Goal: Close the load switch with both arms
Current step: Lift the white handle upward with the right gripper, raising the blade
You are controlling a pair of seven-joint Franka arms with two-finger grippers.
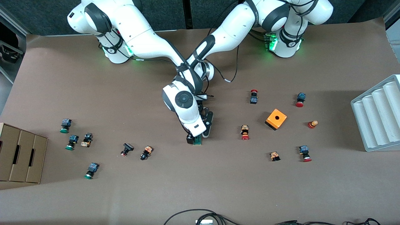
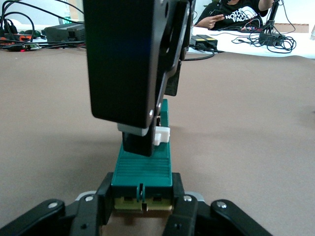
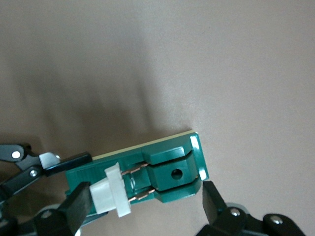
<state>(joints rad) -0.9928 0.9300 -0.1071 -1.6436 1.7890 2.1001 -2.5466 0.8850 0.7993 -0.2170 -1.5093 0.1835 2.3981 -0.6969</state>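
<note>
The dark-green load switch (image 1: 197, 141) lies on the brown table near its middle. My left gripper (image 1: 204, 132) lies low at the switch's end farther from the front camera. In the left wrist view (image 2: 142, 206) it is shut on the green body (image 2: 142, 167). My right gripper (image 1: 195, 137) points straight down over the switch. In the right wrist view (image 3: 146, 204) it is open and straddles the switch (image 3: 172, 172) lengthwise. One finger (image 3: 76, 209) touches the white tab (image 3: 110, 194); the other (image 3: 214, 199) is at the switch's end. The tab stands pulled out, with metal pins showing.
An orange cube (image 1: 276, 119) and several red-capped push-buttons (image 1: 245, 132) lie toward the left arm's end. Green-capped push-buttons (image 1: 72, 142) and a cardboard box (image 1: 18, 156) are toward the right arm's end. A grey ridged tray (image 1: 378, 115) stands at the left arm's edge. Cables (image 1: 200, 215) lie at the near edge.
</note>
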